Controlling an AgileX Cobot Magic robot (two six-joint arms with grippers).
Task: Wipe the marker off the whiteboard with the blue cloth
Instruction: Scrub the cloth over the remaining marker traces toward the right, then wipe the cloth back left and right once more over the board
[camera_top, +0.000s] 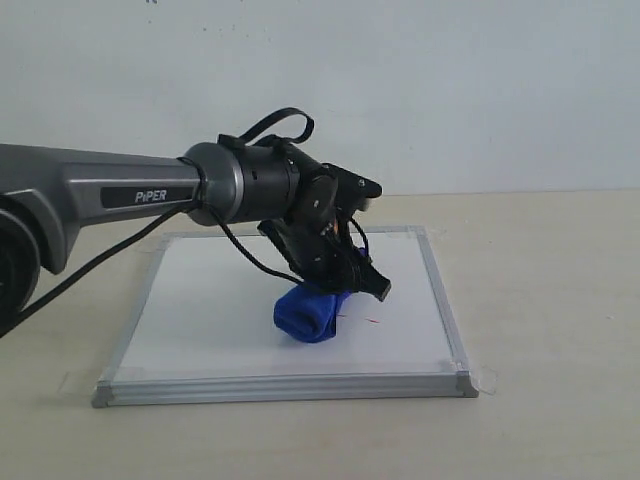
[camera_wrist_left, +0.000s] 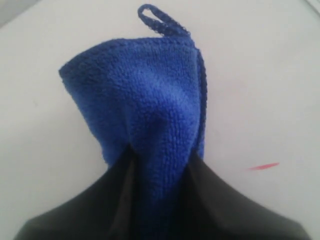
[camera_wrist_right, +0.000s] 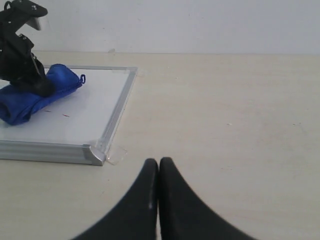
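I am pinching the blue cloth (camera_top: 308, 314) in my left gripper (camera_top: 338, 288), pressing it onto the whiteboard (camera_top: 200, 320) near the middle. Two short red marker streaks are showing just beside it. My right gripper (camera_wrist_right: 159, 167) is hanging closed over the table (camera_wrist_right: 225, 125), off the board.

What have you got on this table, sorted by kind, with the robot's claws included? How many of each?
Whiteboard: 1
Blue cloth: 1
Red marker streaks, clearly seen: 2
Grippers: 2, the left gripper pinching the cloth and the right gripper shut and empty
Total: 6
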